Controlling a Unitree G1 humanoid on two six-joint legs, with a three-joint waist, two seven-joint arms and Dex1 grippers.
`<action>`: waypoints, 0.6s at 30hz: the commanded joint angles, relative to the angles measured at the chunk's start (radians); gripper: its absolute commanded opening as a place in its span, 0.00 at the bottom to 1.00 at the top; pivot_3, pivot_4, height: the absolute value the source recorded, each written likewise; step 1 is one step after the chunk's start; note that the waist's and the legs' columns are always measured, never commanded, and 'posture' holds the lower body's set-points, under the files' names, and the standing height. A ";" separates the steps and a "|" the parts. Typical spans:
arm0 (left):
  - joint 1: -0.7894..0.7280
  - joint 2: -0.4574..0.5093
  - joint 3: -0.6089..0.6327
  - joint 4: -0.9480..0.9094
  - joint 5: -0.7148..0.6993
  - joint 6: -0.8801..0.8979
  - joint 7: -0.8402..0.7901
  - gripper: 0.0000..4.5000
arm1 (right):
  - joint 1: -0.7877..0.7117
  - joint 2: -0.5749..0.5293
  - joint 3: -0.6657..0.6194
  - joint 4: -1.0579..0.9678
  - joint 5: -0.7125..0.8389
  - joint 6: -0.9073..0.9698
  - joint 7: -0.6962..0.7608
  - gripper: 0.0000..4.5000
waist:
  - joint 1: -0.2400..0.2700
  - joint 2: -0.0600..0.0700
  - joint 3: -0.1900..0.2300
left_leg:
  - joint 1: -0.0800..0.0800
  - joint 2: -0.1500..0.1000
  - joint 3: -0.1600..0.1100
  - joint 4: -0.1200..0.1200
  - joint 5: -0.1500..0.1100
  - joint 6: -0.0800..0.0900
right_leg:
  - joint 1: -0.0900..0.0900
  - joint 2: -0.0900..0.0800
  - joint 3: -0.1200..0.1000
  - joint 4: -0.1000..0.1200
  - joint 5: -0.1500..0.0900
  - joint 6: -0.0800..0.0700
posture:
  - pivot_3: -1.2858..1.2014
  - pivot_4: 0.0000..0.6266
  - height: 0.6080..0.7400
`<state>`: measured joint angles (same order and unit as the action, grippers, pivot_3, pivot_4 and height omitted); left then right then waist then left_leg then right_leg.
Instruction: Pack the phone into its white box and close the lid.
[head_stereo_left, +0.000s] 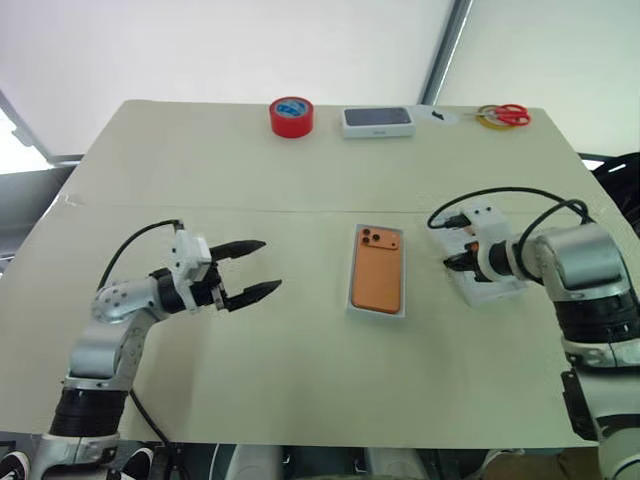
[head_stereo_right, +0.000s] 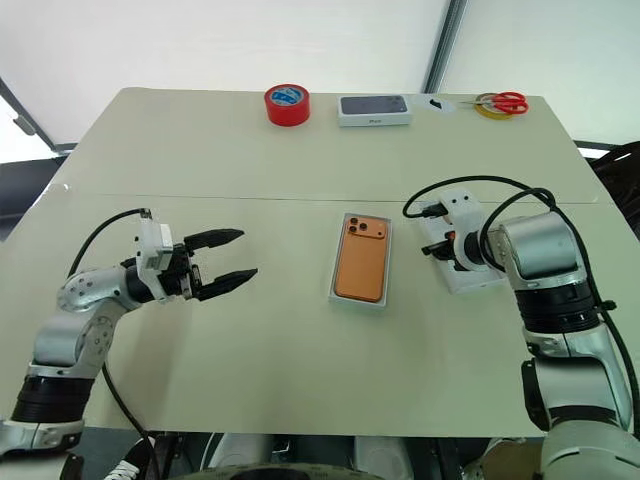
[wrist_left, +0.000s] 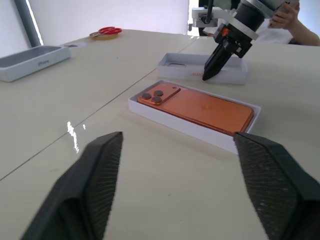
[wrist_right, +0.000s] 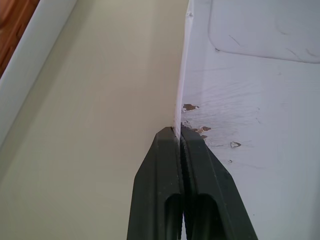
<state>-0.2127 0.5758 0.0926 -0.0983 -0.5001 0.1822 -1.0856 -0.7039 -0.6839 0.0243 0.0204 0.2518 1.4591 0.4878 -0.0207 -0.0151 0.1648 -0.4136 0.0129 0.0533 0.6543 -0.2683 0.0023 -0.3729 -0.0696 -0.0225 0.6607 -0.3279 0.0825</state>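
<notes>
Red tape roll (head_stereo_left: 292, 117), dark-topped white box (head_stereo_left: 378, 121) and red-handled scissors (head_stereo_left: 505, 116) line the table's (head_stereo_left: 200, 180) far edge.

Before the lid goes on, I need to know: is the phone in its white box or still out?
In. The phone lies flat, camera side up, inside the white box, whose low walls frame it.

Head stereo overhead; wrist cameras close
</notes>
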 joint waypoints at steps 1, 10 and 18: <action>-0.026 -0.017 0.011 -0.008 -0.029 0.022 0.025 0.38 | -0.059 0.033 -0.081 0.010 -0.008 -0.170 -0.030 0.00 | 0.002 0.001 0.001 | -0.001 0.000 0.000 0.000 0.000 0.000 | -0.001 0.000 0.000 0.000 0.000 0.000 | 0.52 0.24 1.00; -0.045 -0.067 0.000 -0.025 -0.022 0.046 0.090 0.01 | -0.083 0.332 -0.283 -0.136 0.216 -0.363 -0.027 0.00 | 0.004 0.001 0.001 | -0.004 0.001 0.000 0.000 0.001 -0.001 | -0.004 0.004 0.000 0.003 0.000 0.000 | 0.52 0.24 1.00; -0.057 -0.080 0.005 -0.037 -0.014 0.050 0.130 0.01 | -0.020 0.680 -0.604 -0.334 0.704 0.119 -0.114 0.00 | 0.009 0.001 0.001 | -0.005 0.002 -0.001 0.001 0.001 -0.001 | -0.004 0.004 0.000 0.005 0.000 0.000 | 0.52 0.24 1.00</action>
<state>-0.2530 0.4901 0.0886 -0.1004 -0.5054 0.2356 -0.9589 -0.7243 -0.0187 -0.4979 -0.2406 0.8299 1.4769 0.3813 -0.0118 -0.0139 0.1656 -0.4186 0.0146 0.0522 0.6554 -0.2673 0.0012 -0.3764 -0.0661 -0.0230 0.6655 -0.3278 0.0828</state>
